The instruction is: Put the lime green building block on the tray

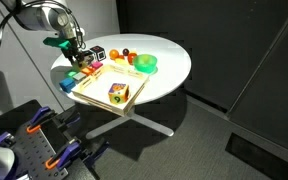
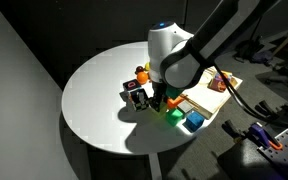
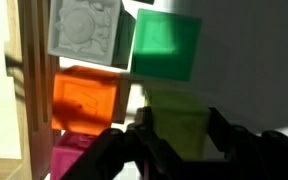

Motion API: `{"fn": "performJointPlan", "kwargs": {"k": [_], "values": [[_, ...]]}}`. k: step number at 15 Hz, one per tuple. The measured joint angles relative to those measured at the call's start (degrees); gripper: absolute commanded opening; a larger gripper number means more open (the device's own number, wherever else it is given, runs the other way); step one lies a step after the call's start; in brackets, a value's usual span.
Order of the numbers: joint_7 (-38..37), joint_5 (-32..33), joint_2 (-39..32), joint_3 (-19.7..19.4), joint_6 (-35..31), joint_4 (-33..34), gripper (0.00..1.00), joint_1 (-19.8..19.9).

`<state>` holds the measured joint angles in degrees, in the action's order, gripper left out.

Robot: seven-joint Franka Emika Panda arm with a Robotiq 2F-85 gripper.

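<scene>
The lime green building block (image 3: 176,122) sits between my gripper's (image 3: 176,145) two black fingers in the wrist view, with both fingers against its sides. It is held a little above the white table and the other blocks, just beside the wooden tray's rim (image 3: 34,90). In both exterior views my gripper (image 1: 77,57) (image 2: 160,98) is low over the cluster of blocks at the end of the tray (image 1: 97,88) (image 2: 206,103). The lime block can be seen at the fingertips in those views.
Around the lime block lie an orange block (image 3: 86,100), a darker green block (image 3: 166,45), a white embossed block (image 3: 84,30) and a magenta block (image 3: 69,160). A colourful cube (image 1: 117,93) sits in the tray. A green bowl (image 1: 144,64) and toy fruit (image 1: 129,57) stand behind it.
</scene>
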<state>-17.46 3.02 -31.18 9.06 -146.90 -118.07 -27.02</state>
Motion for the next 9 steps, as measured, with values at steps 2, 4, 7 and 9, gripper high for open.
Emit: {"fn": "performJointPlan", "kwargs": {"k": [2, 4, 7, 9], "values": [[0.0, 0.0, 1.8, 0.0, 2.0, 0.0, 0.31, 0.0], [-0.1, 0.0, 3.7, 0.0, 4.7, 0.0, 0.31, 0.1], [-0.1, 0.0, 6.7, -0.1, 9.5, -0.2, 0.31, 0.6], [-0.1, 0.0, 8.6, 0.0, 12.6, -0.6, 0.31, 1.6]]}}
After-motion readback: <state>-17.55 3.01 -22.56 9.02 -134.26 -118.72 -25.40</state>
